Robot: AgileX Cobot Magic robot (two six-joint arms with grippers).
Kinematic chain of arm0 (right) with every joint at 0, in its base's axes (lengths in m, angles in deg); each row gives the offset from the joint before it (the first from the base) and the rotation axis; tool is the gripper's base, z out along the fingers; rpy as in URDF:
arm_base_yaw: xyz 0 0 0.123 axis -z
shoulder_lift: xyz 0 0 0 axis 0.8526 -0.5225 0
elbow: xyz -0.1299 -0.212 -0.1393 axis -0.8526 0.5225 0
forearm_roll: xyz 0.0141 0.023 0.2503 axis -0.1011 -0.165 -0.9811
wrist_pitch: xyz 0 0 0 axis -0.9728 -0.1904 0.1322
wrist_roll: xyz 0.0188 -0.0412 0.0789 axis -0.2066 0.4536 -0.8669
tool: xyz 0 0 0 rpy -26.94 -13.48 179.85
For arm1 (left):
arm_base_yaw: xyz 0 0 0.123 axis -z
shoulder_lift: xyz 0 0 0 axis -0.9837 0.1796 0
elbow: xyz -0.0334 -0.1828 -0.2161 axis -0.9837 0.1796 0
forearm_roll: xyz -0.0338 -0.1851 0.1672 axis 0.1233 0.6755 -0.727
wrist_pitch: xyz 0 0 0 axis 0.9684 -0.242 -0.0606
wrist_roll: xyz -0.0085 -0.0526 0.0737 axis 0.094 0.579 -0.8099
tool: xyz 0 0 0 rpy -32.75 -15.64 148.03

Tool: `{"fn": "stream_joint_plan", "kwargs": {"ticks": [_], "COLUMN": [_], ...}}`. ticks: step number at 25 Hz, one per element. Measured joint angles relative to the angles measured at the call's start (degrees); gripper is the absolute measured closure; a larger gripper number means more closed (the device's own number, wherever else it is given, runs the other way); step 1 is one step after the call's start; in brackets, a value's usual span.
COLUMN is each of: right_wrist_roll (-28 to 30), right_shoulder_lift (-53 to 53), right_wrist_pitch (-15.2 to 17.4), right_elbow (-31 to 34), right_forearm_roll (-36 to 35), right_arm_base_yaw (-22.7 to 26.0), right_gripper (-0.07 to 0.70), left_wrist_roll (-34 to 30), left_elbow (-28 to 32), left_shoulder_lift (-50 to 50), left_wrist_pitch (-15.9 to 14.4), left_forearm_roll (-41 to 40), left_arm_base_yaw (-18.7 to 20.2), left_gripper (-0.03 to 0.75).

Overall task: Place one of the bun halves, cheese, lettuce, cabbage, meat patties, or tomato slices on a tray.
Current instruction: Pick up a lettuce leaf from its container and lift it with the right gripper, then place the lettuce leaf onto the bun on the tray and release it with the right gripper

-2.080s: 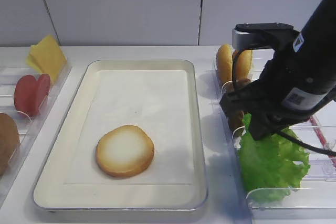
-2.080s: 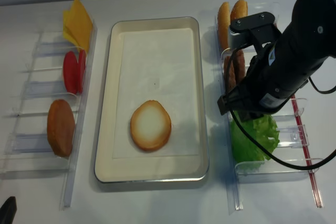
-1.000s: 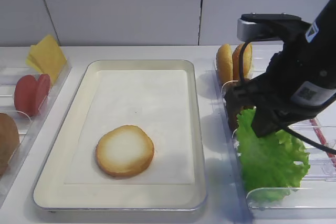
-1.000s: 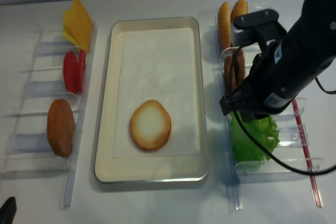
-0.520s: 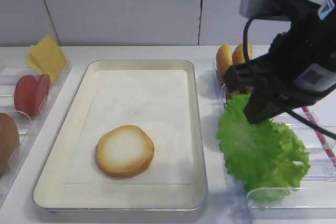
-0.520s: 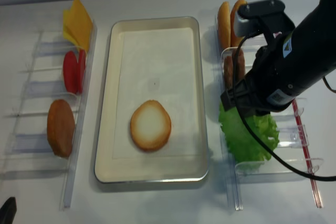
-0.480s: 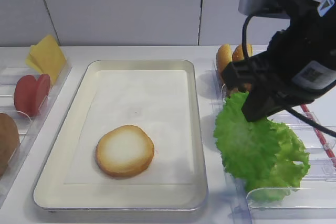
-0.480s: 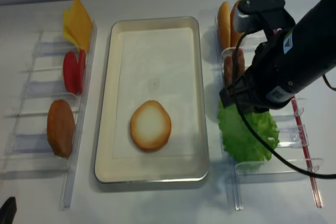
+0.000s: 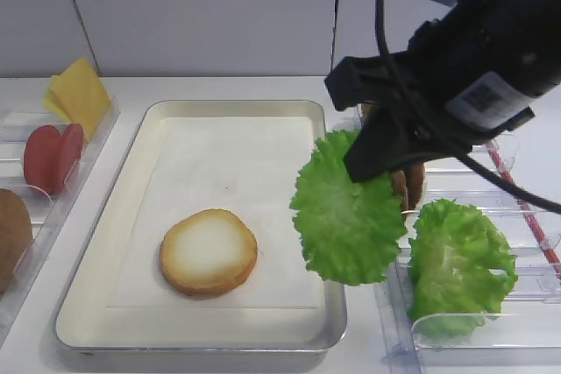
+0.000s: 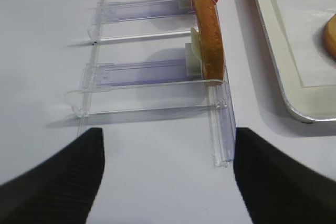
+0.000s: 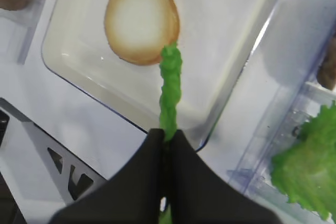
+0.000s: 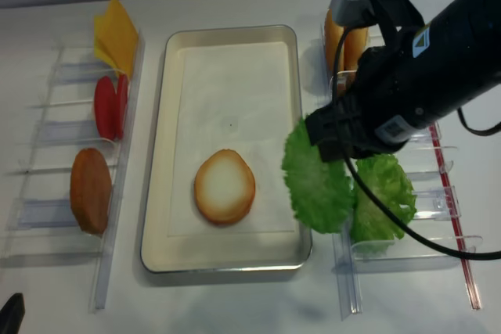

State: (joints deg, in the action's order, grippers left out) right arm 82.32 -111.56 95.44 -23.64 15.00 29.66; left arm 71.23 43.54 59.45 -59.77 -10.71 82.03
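My right gripper (image 11: pixel 168 137) is shut on the top edge of a frilly green lettuce (image 9: pixel 346 216) leaf. The leaf hangs in the air over the right rim of the cream tray (image 9: pixel 228 107). From the right wrist the lettuce (image 11: pixel 170 85) appears edge-on, with the tray (image 11: pixel 231 40) below it. One bun half (image 9: pixel 209 251) lies cut face up on the tray's paper liner, left of the hanging leaf. From above, the lettuce (image 12: pixel 317 181) overlaps the tray's right rim beside the bun half (image 12: pixel 225 186). My left gripper (image 10: pixel 168 171) is open over bare table.
The left clear bin (image 10: pixel 157 72) holds cheese (image 9: pixel 77 94), tomato slices (image 9: pixel 53 155) and a bun half (image 10: pixel 209 38). The right bin holds bun halves (image 12: pixel 344 33), meat patties (image 9: pixel 410 183) and a heaped bunch of green leaves (image 9: pixel 460 264).
My right gripper has lifted the lettuce leaf out of the right bin and carried it left and up, to the tray's right rim. The bun half has not moved.
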Motion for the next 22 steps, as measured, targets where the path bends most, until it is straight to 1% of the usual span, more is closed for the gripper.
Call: {"fn": "stream_joint_plan", "kwargs": {"ticks": [3, 9, 14, 20, 22], "right_wrist_roll": [0.4, 0.4, 0.4, 0.4, 0.4], "right_shoulder_lift": [-0.4, -6.1, -11.4, -17.8, -19.5], "right_wrist_pitch": [-1.8, -3.7, -6.7, -9.3, -10.8], "right_elbow": [-2.0, -7.6, -11.4, -15.5, -16.2], "right_forearm_roll": [-0.4, -0.2, -0.1, -0.4, -1.0], "right_arm_base_yaw": [-2.8, -8.9, -11.9, -15.7, -16.5], "right_gripper": [0.577, 0.577, 0.577, 0.577, 0.577], "left_wrist_roll": [0.0, 0.0, 0.0, 0.0, 0.0], "left_elbow": [0.0, 0.0, 0.0, 0.0, 0.0], "left_shoulder_lift": [0.0, 0.0, 0.0, 0.0, 0.0], "left_wrist_pitch": [0.0, 0.0, 0.0, 0.0, 0.0], "left_forearm_roll": [0.0, 0.0, 0.0, 0.0, 0.0], "left_arm_base_yaw": [0.0, 0.0, 0.0, 0.0, 0.0], "left_gripper": [0.197, 0.197, 0.197, 0.197, 0.197]}}
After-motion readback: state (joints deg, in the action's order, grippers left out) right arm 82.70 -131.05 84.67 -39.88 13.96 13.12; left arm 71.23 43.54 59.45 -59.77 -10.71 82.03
